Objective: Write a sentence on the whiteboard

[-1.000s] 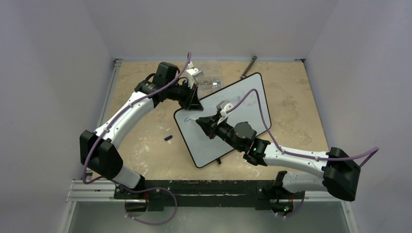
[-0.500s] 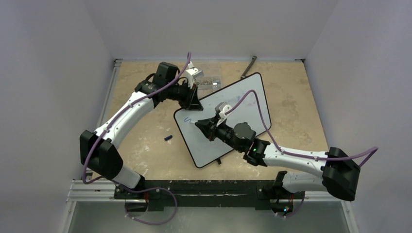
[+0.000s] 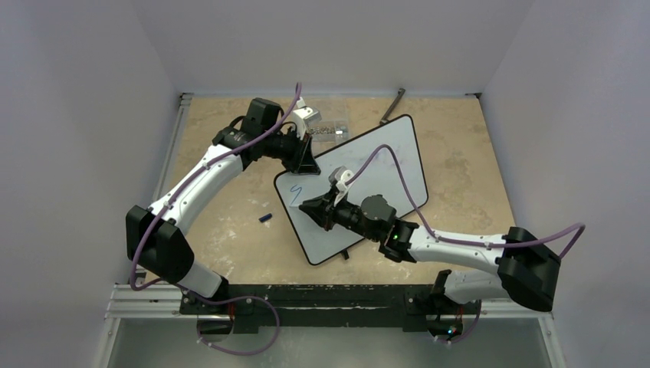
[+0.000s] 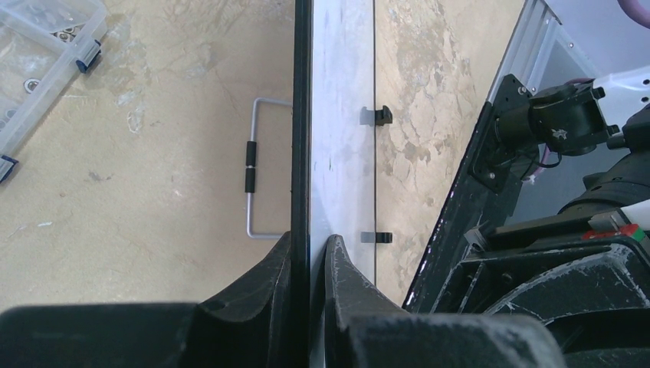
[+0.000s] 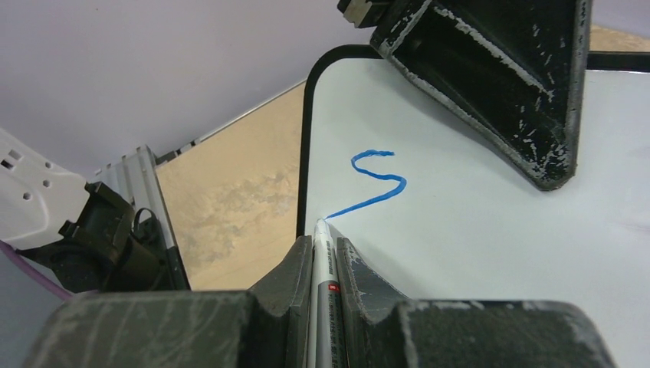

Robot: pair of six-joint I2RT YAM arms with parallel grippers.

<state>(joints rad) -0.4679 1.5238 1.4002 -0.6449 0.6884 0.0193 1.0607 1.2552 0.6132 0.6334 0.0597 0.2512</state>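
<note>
Blue ink had lengthened over the last second: the sentence (image 5: 368, 201) was now a single S-shaped stroke near the board's left corner in the top view. The right gripper (image 3: 306, 206), pinching a slim white marker (image 5: 323, 264), had slid toward the lower left. The large glossy white whiteboard (image 3: 379, 172), thin black frame and rounded corners, lay slanted mid-frame on the tan table (image 3: 230, 199). The left gripper (image 4: 309, 244) was clamped on its upper-left edge.

Plain pale lilac walls (image 3: 84, 69), mottled tan tabletop (image 3: 460, 153), even light
</note>
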